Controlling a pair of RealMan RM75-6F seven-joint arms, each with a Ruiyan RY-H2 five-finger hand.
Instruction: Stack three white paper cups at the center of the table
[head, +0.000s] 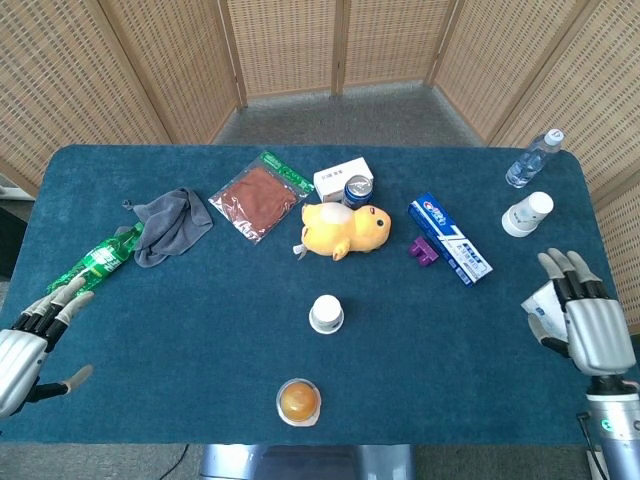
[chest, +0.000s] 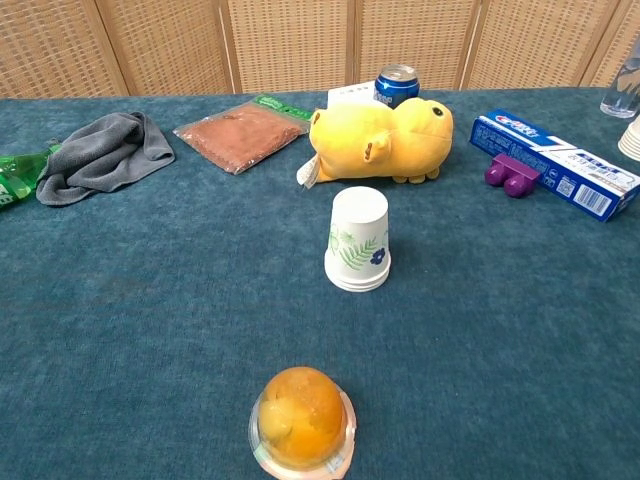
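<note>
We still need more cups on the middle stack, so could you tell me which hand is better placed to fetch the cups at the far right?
The right hand, probably: it hovers open near the right edge, nearer the cups. The left hand sits across the table.

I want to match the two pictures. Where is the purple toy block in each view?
Head view: the purple block lies right of centre, touching the toothpaste box.
Chest view: the block sits upper right, before the same box.
Shared landmark: the yellow plush toy to its left.
</note>
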